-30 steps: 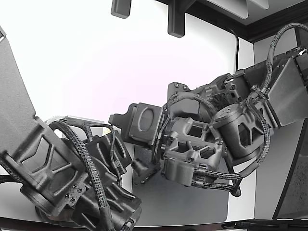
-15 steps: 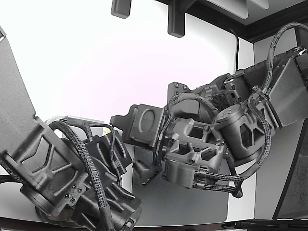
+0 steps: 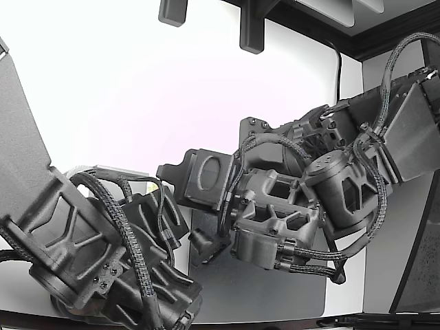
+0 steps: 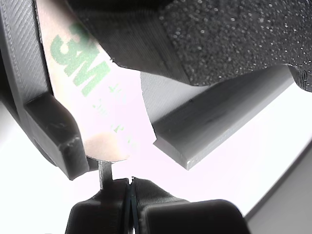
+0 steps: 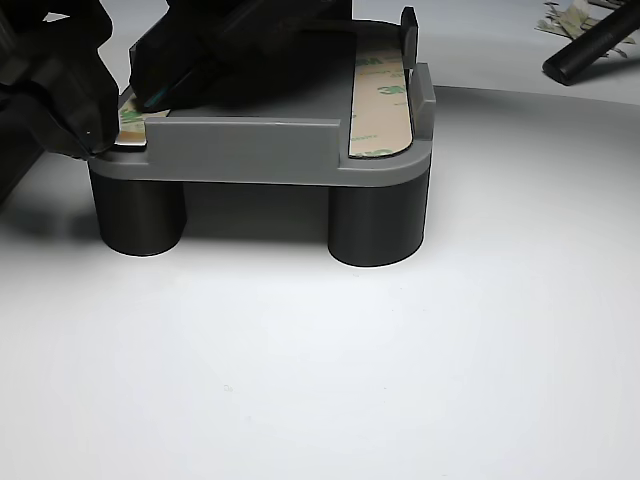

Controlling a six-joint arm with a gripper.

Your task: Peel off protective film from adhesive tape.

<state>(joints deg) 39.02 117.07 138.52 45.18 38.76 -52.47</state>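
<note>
Gripper (image 4: 130, 192) at tape strip (image 4: 97, 97), grey fixture (image 5: 250, 150), second strip (image 5: 380, 110)

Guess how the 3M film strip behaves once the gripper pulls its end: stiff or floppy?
Probably floppy: the film strip looks paper-thin and already curves in the wrist view. Likely very light, so it should trail from the gripper rather than hold shape. It may tear if yanked; the grey fixture on its stubby legs looks far steadier.

Two tape strips, one (image 5: 380, 105) and another (image 5: 132, 118), lie on one gray fixture (image 5: 250, 150) with two visible round legs.
</note>
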